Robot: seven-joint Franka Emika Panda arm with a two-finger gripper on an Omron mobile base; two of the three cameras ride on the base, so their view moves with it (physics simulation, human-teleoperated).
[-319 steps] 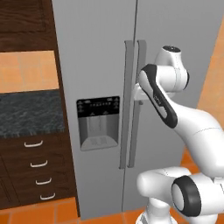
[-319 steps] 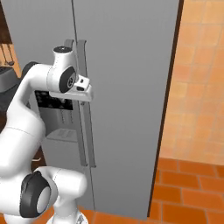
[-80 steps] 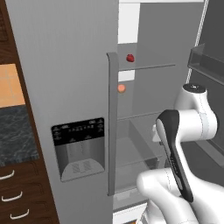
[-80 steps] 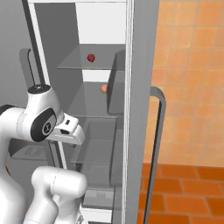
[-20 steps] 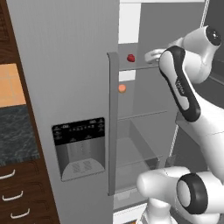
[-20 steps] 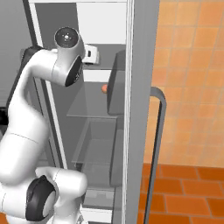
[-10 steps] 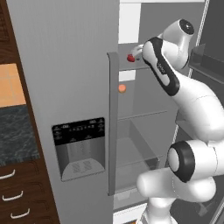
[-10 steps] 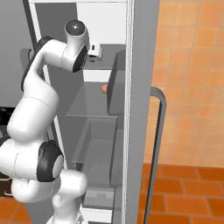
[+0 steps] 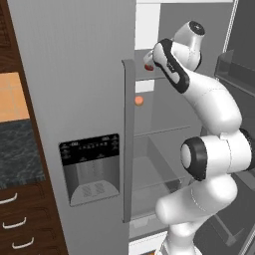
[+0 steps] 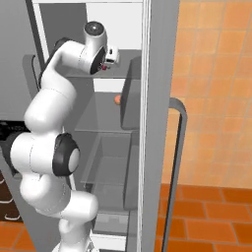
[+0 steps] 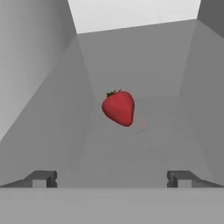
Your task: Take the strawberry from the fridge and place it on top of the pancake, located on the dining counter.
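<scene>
Your two-finger gripper (image 11: 112, 178) stands wide open and holds nothing. The small dark red strawberry (image 11: 118, 107) lies ahead of its fingertips (image 11: 43, 178), on a shelf inside the tall grey fridge (image 9: 74, 99).

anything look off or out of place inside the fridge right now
Nothing stands out. The strawberry lies intact on its fridge shelf, straight ahead of the open gripper and apart from its fingertips. The small orange fruit sits on the shelf below. No spill or damage shows.
</scene>
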